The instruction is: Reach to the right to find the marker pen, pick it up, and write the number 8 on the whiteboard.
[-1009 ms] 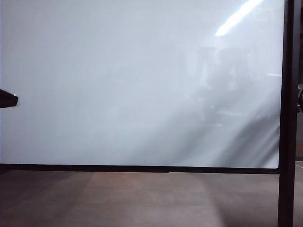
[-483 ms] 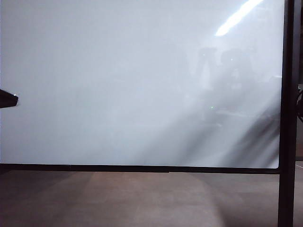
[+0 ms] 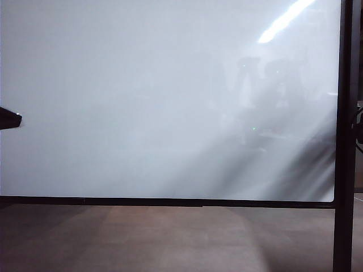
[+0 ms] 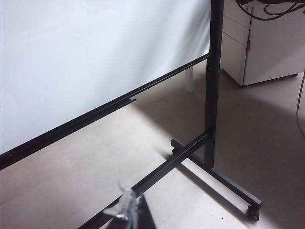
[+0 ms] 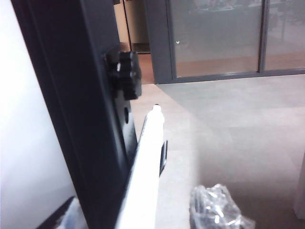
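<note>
- The whiteboard (image 3: pixel 142 102) fills the exterior view; no writing or label on it can be read.
- White marker pen (image 5: pixel 145 171) sits beside the black post (image 5: pixel 71 109), between the right gripper (image 5: pixel 143 214) fingers; grip unclear.
- Left gripper (image 4: pixel 125 210): jaw state cannot be told.

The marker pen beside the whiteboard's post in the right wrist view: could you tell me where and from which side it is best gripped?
Grip the marker pen on its long white barrel, well below the tip. It stands close along the dark post of the whiteboard, so the right gripper should probably come from the open floor side, jaws straddling the barrel across its width.
</note>
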Robot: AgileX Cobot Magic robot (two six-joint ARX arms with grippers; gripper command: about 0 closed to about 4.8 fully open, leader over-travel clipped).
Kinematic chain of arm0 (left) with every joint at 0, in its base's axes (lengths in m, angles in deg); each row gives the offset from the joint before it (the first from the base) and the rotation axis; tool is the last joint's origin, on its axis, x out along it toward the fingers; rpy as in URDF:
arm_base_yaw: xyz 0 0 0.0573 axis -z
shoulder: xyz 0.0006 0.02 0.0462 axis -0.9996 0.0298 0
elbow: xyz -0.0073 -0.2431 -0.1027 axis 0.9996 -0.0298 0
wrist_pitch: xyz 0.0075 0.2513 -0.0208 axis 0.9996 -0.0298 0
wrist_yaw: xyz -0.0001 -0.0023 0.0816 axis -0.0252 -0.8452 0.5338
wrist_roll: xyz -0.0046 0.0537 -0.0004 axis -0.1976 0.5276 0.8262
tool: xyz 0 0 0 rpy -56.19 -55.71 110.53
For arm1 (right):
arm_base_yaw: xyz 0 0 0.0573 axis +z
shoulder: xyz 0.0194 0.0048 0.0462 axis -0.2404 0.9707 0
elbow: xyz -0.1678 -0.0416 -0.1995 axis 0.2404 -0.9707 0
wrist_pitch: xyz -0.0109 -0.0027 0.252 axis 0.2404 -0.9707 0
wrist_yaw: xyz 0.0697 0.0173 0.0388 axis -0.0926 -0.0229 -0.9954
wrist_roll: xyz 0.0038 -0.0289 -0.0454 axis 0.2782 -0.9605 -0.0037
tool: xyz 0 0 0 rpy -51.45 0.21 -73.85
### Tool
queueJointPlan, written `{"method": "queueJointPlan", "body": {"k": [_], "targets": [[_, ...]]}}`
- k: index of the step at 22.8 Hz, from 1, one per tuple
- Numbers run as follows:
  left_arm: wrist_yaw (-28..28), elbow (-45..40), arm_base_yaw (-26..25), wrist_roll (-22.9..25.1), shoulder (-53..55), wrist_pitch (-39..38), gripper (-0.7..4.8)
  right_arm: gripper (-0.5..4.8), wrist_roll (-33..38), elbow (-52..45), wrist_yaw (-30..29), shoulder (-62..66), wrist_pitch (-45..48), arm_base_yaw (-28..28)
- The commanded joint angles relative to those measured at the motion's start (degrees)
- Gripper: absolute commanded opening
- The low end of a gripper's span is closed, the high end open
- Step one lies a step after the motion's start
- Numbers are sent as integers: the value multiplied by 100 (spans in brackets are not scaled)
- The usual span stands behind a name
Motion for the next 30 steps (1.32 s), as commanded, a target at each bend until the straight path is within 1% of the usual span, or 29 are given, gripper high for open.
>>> {"method": "queueJointPlan", "body": {"k": [1,3,4,5,7,9,12,17,20,23,24,25,27,29,30], "targets": [[-22,-11,-9,-4,4,-94,-5,249,0,22,9,-13,96,7],[-22,-11,-9,-4,4,-94,-5,169,0,22,9,-13,98,4],[-22,-11,-9,-4,4,-94,-5,110,-2,22,9,-13,101,4],[-22,-11,-9,-4,4,-94,-5,93,-2,22,9,-13,101,4],[-22,-11,-9,-4,4,-94,-5,91,-2,22,33,-13,101,4],[-22,-11,-9,-4,4,-94,-5,38,0,22,50,-13,105,-7],[-22,-11,-9,-4,4,-94,-5,-5,0,44,50,-13,140,-9],[-22,-11,-9,-4,4,-94,-5,-5,46,83,52,-15,214,-11],[-22,-11,-9,-2,4,-94,-5,-5,125,42,114,-175,623,-122],[-22,-11,-9,-4,4,-94,-5,-5,264,24,306,-697,409,-326],[-22,-11,-9,-4,4,-94,-5,-5,260,-2,446,-1049,229,-426],[-22,-11,-11,-4,4,-94,-5,-5,256,0,485,-1222,103,-481],[-20,-11,-11,-4,4,-94,-5,-5,262,-2,494,-1888,-446,-654],[-22,-11,-13,-2,4,-94,-5,-5,330,-74,507,-2695,-1147,-763],[-24,-11,-17,-4,4,-94,-5,-5,367,-111,691,-3248,-1679,-822]]}}
